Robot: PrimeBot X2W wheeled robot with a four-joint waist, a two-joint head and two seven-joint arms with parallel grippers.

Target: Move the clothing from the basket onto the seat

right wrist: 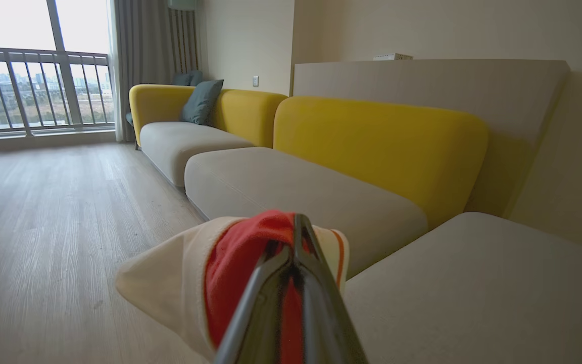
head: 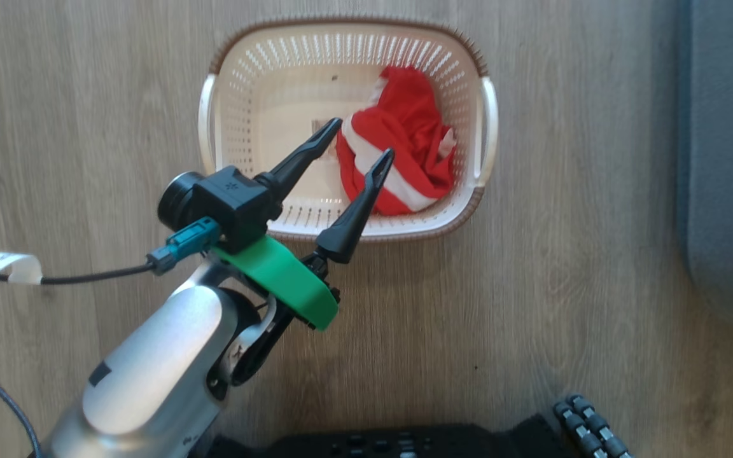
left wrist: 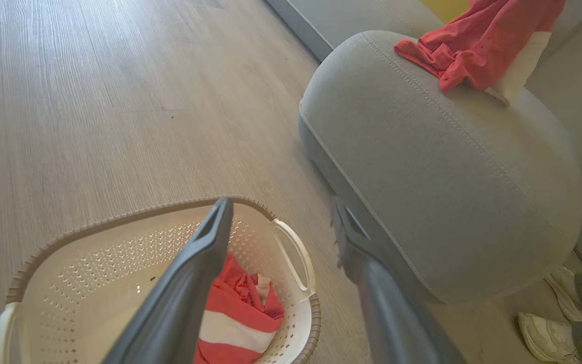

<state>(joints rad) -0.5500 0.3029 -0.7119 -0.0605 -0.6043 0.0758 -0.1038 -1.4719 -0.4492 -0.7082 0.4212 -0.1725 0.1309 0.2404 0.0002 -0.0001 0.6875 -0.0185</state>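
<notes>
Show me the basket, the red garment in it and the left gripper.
basket (head: 303, 57): head view, perforated far wall.
red garment (head: 411, 121): head view, red fold near its middle.
left gripper (head: 361, 137): head view, midway between its open fingertips.

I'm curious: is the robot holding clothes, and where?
The right gripper pinches a red-and-white garment by a bunched red fold; the left gripper holds nothing.
</notes>
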